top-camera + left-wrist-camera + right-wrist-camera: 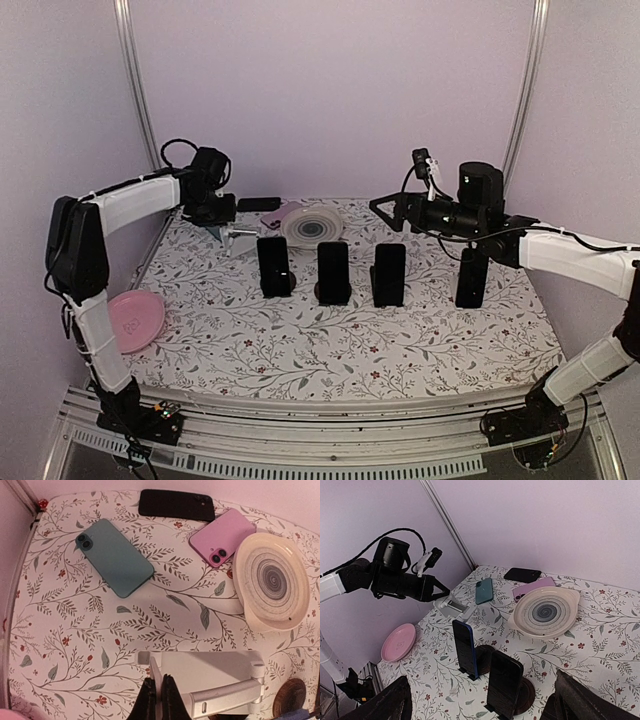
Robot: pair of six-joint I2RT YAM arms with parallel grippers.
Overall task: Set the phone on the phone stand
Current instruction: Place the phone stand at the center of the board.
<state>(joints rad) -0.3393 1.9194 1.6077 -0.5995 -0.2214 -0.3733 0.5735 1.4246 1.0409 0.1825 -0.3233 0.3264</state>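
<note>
The left gripper (159,692) is seen at the far-left corner of the worktop (300,350), its jaws clenched on a thin edge of the white phone stand (210,677). Beyond the stand, and apart from it, a teal phone (115,557) is laid flat with its back up. A black phone (176,505) is laid along the far edge, and a pink phone (222,537) lies just beside the rim of a cream plate (272,580). The right gripper (388,212) is held high over the right side of the worktop with its jaws spread wide and nothing between them. A row of four upright phones (333,272) is set on dark stands across the middle, and a pink plate (135,320) is placed by the left edge.
</note>
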